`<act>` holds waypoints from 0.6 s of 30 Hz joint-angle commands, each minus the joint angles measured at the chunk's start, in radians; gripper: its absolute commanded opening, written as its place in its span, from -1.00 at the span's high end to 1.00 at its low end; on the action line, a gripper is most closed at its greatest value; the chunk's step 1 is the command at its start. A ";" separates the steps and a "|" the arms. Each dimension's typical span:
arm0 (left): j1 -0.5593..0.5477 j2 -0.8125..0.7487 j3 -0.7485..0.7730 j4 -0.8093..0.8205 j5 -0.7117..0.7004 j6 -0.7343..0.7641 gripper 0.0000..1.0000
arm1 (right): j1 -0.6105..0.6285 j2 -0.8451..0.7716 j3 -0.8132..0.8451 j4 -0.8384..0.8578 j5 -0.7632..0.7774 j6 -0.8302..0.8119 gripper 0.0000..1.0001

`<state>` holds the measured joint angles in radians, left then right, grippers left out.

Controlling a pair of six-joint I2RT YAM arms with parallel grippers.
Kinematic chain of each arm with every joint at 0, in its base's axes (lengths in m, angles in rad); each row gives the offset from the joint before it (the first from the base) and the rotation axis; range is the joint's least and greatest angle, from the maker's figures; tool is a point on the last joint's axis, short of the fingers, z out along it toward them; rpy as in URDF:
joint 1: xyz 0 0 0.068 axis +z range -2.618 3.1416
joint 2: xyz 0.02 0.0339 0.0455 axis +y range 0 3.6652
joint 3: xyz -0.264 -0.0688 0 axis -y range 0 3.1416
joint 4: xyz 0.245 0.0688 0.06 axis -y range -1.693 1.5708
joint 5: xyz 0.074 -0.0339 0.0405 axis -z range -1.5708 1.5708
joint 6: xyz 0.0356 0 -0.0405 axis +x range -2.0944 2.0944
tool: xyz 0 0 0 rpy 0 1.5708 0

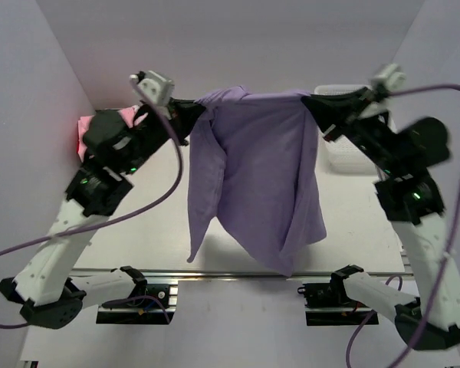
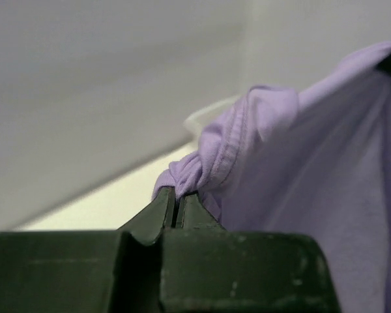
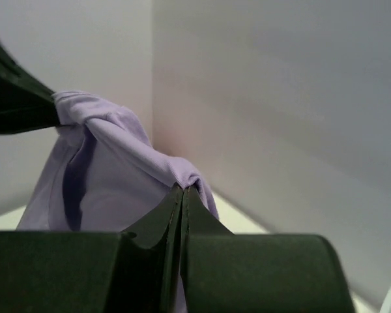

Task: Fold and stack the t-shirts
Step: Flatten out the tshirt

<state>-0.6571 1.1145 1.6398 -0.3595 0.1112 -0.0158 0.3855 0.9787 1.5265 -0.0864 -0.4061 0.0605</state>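
Purple t-shirt [image 1: 264,169] — limp, rumpled, aloft

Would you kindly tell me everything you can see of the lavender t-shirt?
The lavender t-shirt is plain, soft-looking knit fabric with a stitched hem visible at the left wrist. It hangs lifted, its top edge stretched between the left tool and the right tool, each shut on bunched cloth. Below it drapes in loose folds, a narrow flap dangling on the left. Whether its lowest point touches the table is unclear.
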 commanded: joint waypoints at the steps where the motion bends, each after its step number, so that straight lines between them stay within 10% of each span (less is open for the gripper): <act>1: 0.036 0.077 -0.165 0.071 -0.390 -0.010 1.00 | -0.022 0.109 -0.101 0.141 0.163 -0.001 1.00; 6: 0.105 0.338 -0.314 0.143 -0.643 -0.133 1.00 | -0.022 0.461 -0.152 0.192 0.193 0.016 1.00; 12: 0.299 0.730 -0.139 0.028 -0.503 -0.266 1.00 | -0.016 1.078 0.312 -0.131 0.210 -0.027 0.93; 15: 0.326 0.808 -0.080 -0.009 -0.426 -0.247 0.25 | -0.016 1.311 0.662 -0.320 0.256 -0.048 -0.11; 16: 0.335 0.798 -0.080 0.022 -0.426 -0.246 -0.98 | -0.013 1.315 0.672 -0.328 0.266 -0.050 -0.51; 18: 0.335 0.759 -0.119 0.059 -0.375 -0.217 -1.00 | -0.013 1.249 0.574 -0.280 0.280 -0.041 -0.81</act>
<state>-0.3134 2.0239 1.4731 -0.3515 -0.3164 -0.2424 0.3794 2.3806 2.0636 -0.3126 -0.1734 0.0410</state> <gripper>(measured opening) 0.947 0.866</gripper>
